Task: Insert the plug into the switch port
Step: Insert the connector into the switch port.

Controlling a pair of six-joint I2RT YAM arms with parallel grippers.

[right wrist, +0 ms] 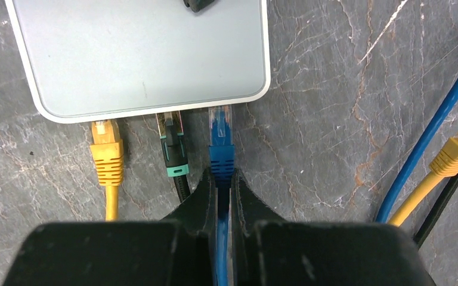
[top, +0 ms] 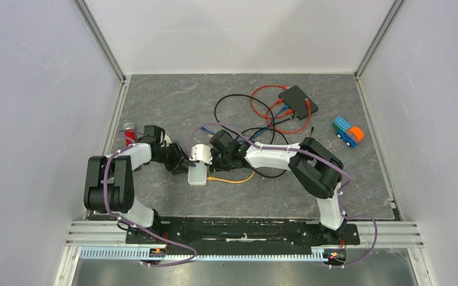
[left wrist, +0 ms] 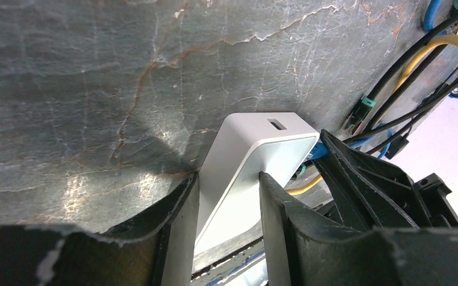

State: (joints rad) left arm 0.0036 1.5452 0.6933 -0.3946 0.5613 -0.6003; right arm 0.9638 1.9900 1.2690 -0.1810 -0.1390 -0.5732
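left pincer [left wrist: 226,192] clamped on the white switch [left wrist: 261,144] left of centre on the bench [top: 346,185], right pincer [right wrist: 223,179] pinching the blue plug [right wrist: 221,149] at its cable end, nose at the switch edge beside green plug [right wrist: 173,152] and yellow plug [right wrist: 107,152]

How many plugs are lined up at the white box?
3 along the white box: yellow plug left, green plug middle, blue plug right, pinched by the right gripper. Others may be hidden.
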